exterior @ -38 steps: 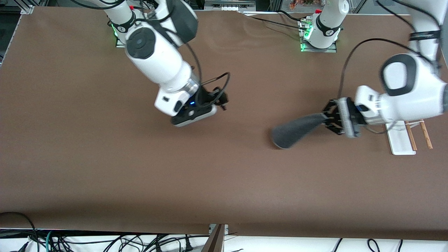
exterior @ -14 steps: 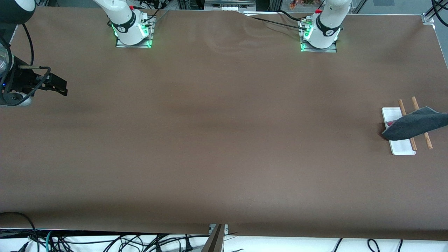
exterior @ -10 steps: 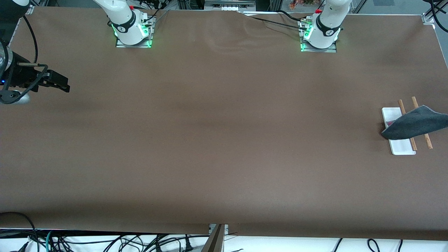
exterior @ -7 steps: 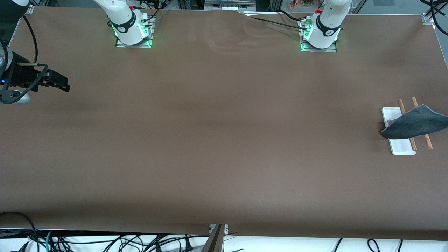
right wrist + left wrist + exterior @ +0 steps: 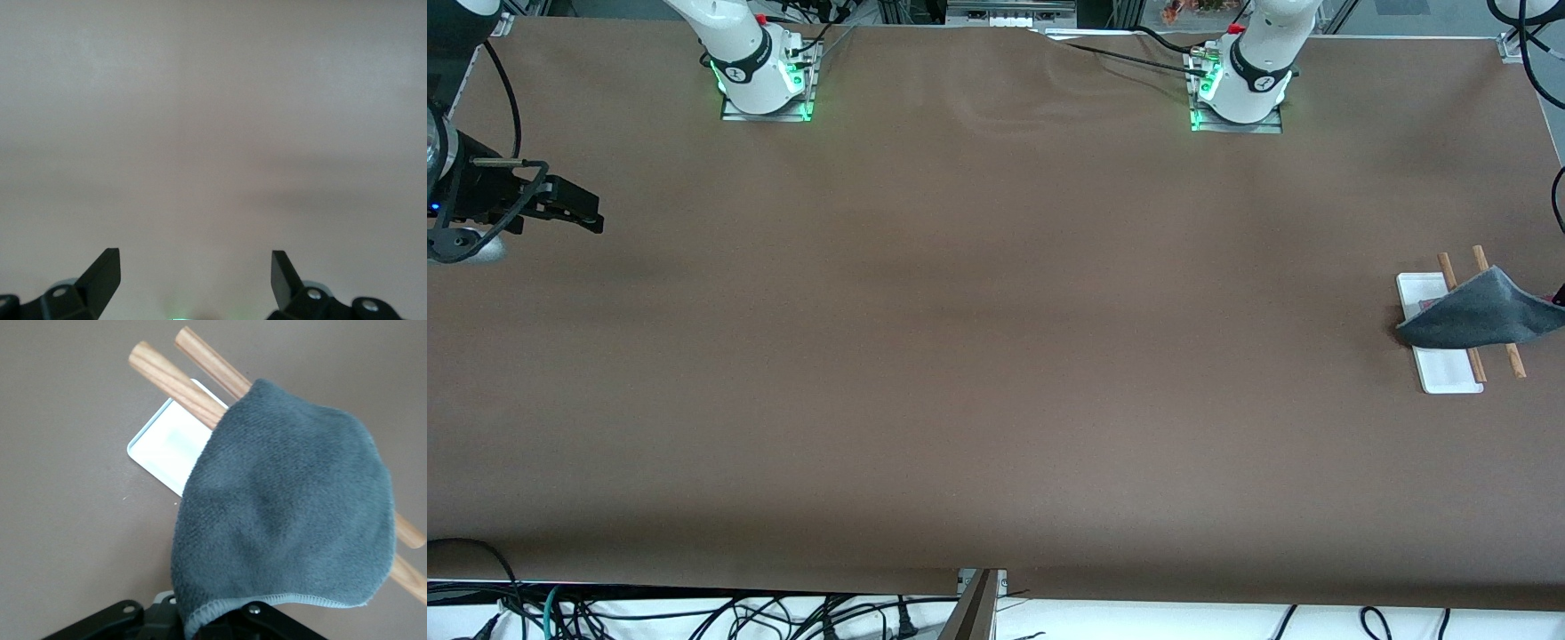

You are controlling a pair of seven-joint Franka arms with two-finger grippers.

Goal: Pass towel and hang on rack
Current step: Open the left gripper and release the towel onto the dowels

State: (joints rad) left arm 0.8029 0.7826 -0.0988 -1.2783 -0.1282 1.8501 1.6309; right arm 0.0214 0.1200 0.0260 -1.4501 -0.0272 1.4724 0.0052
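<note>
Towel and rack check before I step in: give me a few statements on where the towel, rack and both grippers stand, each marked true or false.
1. The towel is draped across the two wooden rods of the rack. True.
2. The towel shows its pink face upward. False: the dark grey face is up.
3. The right gripper holds the towel. False: its fingers are spread with nothing between them, over bare table at the right arm's end.
4. The left gripper is at the towel's hemmed edge, over the rack. True.
5. The rack lies toppled in the table's middle. False: it stands at the left arm's end.
</note>
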